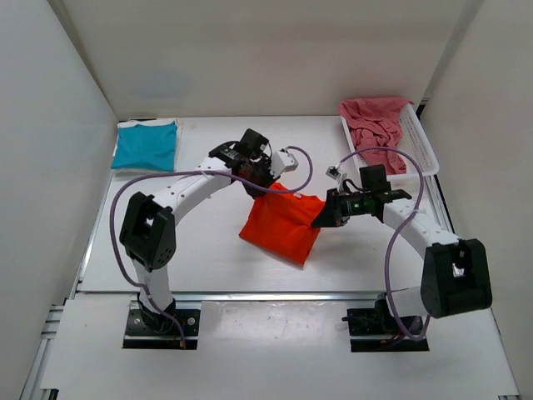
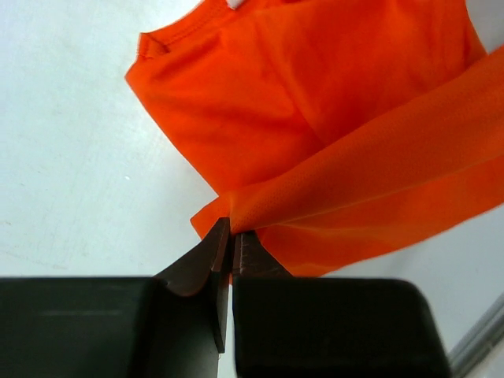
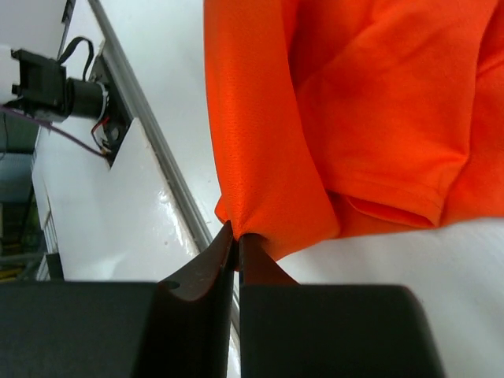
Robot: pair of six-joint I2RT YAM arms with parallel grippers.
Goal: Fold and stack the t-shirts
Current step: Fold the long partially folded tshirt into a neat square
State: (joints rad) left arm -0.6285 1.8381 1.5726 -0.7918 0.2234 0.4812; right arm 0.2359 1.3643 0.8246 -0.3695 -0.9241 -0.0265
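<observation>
Orange t-shirt (image 1: 281, 227), one item: my left gripper (image 2: 231, 240) pinches one edge, my right gripper (image 3: 235, 239) clamps another. Teal t-shirt (image 1: 146, 144) far left; pinkish-red t-shirt (image 1: 375, 121) in basket (image 1: 423, 152).

The orange shirt (image 1: 281, 227), doubled over and creased, is raised by two pinched corners in the middle, the teal shirt (image 1: 146, 145) lies folded flat at far left, and the pinkish-red shirt (image 1: 373, 121) sits crumpled in the basket (image 1: 420, 146) at far right
</observation>
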